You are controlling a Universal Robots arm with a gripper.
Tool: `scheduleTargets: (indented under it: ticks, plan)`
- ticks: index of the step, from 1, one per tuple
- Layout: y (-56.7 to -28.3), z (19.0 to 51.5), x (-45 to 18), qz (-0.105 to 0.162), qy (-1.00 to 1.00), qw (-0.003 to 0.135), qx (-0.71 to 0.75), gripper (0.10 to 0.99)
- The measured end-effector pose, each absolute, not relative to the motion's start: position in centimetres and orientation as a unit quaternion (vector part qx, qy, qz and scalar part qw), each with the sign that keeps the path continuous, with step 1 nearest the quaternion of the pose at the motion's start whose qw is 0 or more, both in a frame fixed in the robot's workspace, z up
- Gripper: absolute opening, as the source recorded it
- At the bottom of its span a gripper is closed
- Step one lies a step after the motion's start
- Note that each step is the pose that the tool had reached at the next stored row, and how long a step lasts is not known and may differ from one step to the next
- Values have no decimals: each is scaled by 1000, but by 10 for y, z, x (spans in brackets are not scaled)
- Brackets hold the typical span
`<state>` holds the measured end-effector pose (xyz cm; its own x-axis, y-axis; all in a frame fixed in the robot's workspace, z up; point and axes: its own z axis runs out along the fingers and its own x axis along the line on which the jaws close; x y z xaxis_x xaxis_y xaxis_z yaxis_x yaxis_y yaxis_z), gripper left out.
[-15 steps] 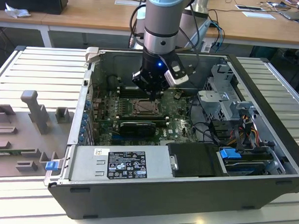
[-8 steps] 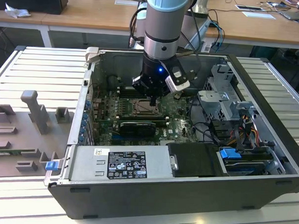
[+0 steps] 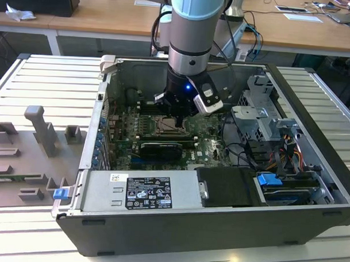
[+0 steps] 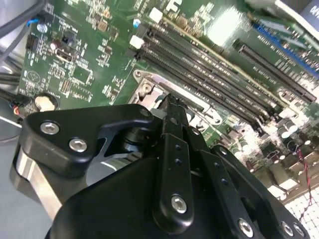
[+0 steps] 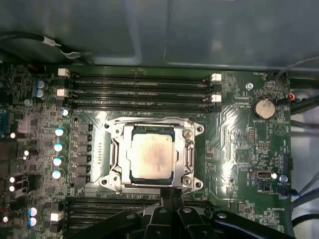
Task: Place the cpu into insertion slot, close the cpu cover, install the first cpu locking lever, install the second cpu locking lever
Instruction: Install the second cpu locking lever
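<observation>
Pincer [image 5: 171, 195] at cpu cover [image 5: 117, 149] edge

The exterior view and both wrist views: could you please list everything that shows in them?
Open dark grey computer case: one, lying on the slatted metal table.
Green motherboard: one, inside the case.
Small square cpu with silvery-beige metal top: one, seated in the insertion slot.
Silver-rimmed square insertion slot: one, mid-board.
Thin silver cpu cover frame: one, lying flat around the cpu.
Long black memory slots: two banks, either side of the slot.
Grey power supply box: one, at the case's near edge.
Grey plastic fixture: one, at the exterior view's left.
Wooden desks: behind.
Black gripper: one, fingers together at the slot's edge.
</observation>
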<state>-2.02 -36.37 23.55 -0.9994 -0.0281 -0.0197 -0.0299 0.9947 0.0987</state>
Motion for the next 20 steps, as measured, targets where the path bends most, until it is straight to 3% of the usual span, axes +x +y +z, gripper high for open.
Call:
scheduleTargets:
  ticks: [2, 8, 20]
  plan:
    - [-367, 235, -21, 66, 998, 9, -14, 106]
    - [-384, 234, -21, 71, 997, 9, -16, 106]
    - [-385, 228, -50, 78, 997, 9, -19, 106]
